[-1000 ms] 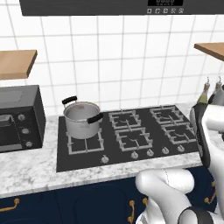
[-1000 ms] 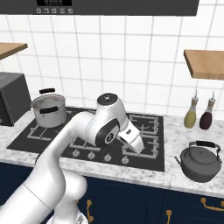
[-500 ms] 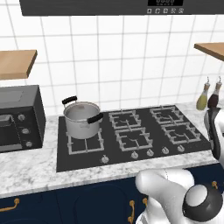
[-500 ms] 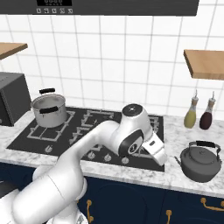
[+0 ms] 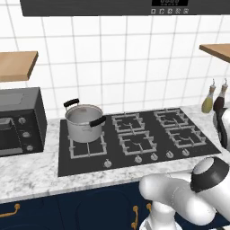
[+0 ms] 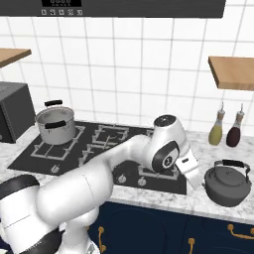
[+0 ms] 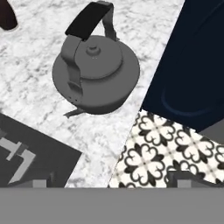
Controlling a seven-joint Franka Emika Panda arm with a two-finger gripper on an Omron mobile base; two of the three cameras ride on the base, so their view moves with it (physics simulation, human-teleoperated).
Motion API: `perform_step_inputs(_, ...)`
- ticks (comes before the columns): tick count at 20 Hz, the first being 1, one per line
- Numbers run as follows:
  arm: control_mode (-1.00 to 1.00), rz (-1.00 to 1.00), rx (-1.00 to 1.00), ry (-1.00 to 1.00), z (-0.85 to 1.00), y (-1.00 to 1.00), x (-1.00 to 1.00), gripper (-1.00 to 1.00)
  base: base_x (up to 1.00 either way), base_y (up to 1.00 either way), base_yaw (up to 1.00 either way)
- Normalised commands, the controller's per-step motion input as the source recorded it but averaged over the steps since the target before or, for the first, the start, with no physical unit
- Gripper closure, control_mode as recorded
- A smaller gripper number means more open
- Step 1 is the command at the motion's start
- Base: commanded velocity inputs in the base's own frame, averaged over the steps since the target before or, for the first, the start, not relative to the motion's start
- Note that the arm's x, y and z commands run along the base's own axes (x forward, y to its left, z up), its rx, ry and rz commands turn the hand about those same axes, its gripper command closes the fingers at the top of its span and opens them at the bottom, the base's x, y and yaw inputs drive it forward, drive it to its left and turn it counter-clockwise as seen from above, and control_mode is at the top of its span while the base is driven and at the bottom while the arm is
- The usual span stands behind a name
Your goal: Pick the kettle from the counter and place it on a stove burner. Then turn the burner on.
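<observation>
- Gripper (image 6: 197, 177) hung over the front edge of the counter (image 6: 218, 211), just left of the kettle (image 6: 227, 182); fingers hidden behind the hand, spread impossible to tell.
- In the hand view, two grey fingertips (image 7: 39, 183) barely poked up at the bottom edge, well apart from each other, nothing between them that could be made out.
- Kettle (image 7: 95, 72) sat upright on the white marble, dark grey, black arched handle up, short spout toward the cooktop (image 7: 30, 153) corner; apart from the gripper, untouched.
- Patterned floor tile (image 7: 162, 153) and navy cabinet front (image 7: 192, 65) seen past the counter edge.
- Black cooktop (image 5: 134, 143) lay left of the kettle, knobs (image 5: 135, 159) along its front edge.
- Steel pot (image 5: 83, 122) with two black side handles stood on the back left burner.
- Two bottles (image 6: 217, 131), one yellow-green and one dark red, stood by the tiled wall behind the kettle.
- Dark toaster oven (image 5: 20, 121) at far left on the counter; wooden shelves (image 6: 230, 72) on the wall above.
</observation>
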Motion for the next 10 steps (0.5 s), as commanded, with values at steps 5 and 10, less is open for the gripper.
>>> perform_step_inputs(5,-1.00,-0.08,0.01,0.01,0.00,-0.34,0.35,-1.00,0.00,0.00,0.00)
perform_step_inputs(10,-1.00,0.00,0.06,0.00,0.00,-0.27,0.34,-1.00,0.00,0.00,0.00)
